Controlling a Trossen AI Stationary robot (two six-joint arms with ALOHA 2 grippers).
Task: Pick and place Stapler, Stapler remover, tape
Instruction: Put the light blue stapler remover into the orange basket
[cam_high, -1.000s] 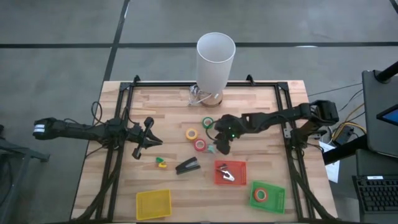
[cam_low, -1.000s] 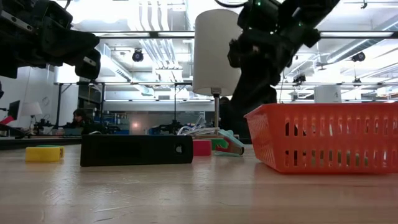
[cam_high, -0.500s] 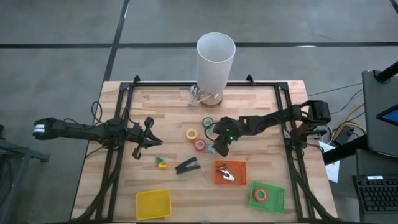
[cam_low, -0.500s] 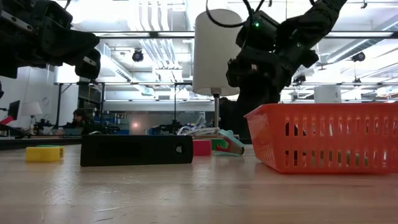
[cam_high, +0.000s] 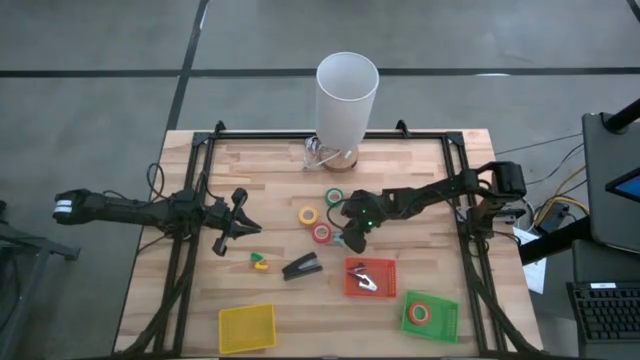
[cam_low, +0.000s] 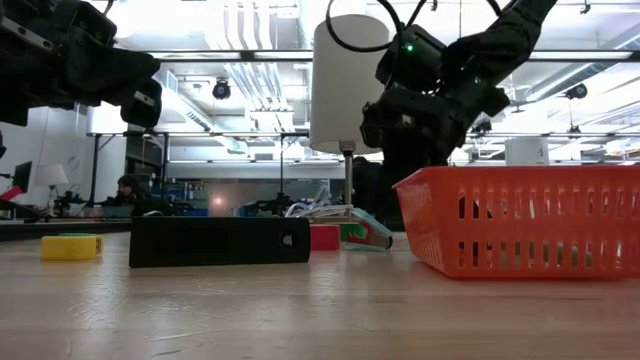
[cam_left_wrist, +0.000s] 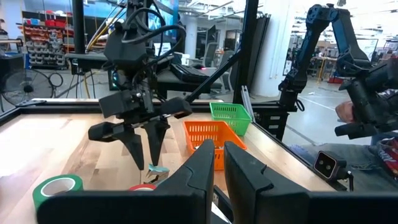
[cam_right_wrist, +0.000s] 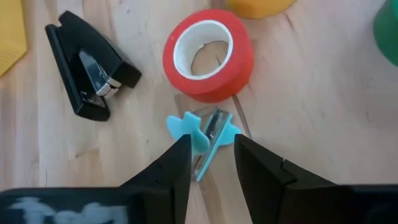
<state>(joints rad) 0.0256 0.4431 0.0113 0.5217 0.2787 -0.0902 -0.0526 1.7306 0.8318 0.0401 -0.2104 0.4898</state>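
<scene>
A teal staple remover (cam_right_wrist: 202, 134) lies flat on the wooden table beside a red tape roll (cam_right_wrist: 208, 56). My right gripper (cam_right_wrist: 211, 146) slants down over it, open, one finger on each side of its near end; I cannot tell whether they touch it. The black stapler (cam_high: 301, 267) lies nearer the front edge. Yellow tape (cam_high: 308, 214) and green tape (cam_high: 333, 197) lie flat farther back. My left gripper (cam_left_wrist: 219, 165) hangs level over the table's left side, shut, holding nothing.
An orange basket (cam_high: 352, 290) holds a dark staple remover (cam_high: 366, 281). A green basket (cam_high: 445, 318) holds a red-orange tape roll (cam_high: 420, 313). A yellow basket (cam_high: 247, 328) stands front left. A tall white cylinder (cam_high: 347, 95) stands at the far edge. A small yellow-green piece (cam_high: 260, 262) lies left of the stapler.
My right gripper has come down toward the table over the teal staple remover, its arm stretching lower. The remover, tapes and stapler have stayed where they were.
</scene>
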